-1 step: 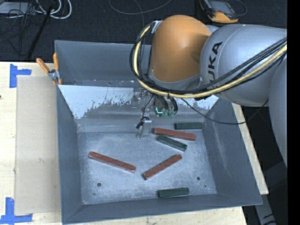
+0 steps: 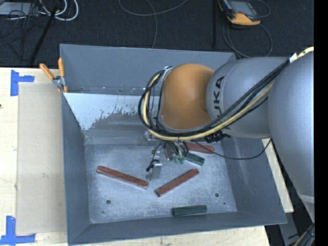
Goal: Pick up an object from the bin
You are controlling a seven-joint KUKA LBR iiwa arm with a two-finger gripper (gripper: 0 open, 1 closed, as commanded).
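I have the arm leaning in from the right of the frame, its orange cover [image 2: 184, 96] bulking over the middle of the bin [image 2: 77, 152] so that the gripper [image 2: 154, 169] points down at the floor from above. From this angle I cannot tell how far open it is, nor whether it has hold of anything. It hangs low at the centre, just above the right end of a reddish-brown bar [image 2: 123, 178] lying flat towards the left, and just beside the upper left of a second reddish-brown bar [image 2: 177, 182] slanting up to the right. I judge one of these two the likeliest pick. A short dark green piece [image 2: 195, 159] lies just right of the gripper, a reddish piece [image 2: 201, 148] is half hidden beneath the wrist, and a dark green bar [image 2: 189, 210] lies well apart at the lower edge. All lie flat and separate, which should allow a clean single grasp.
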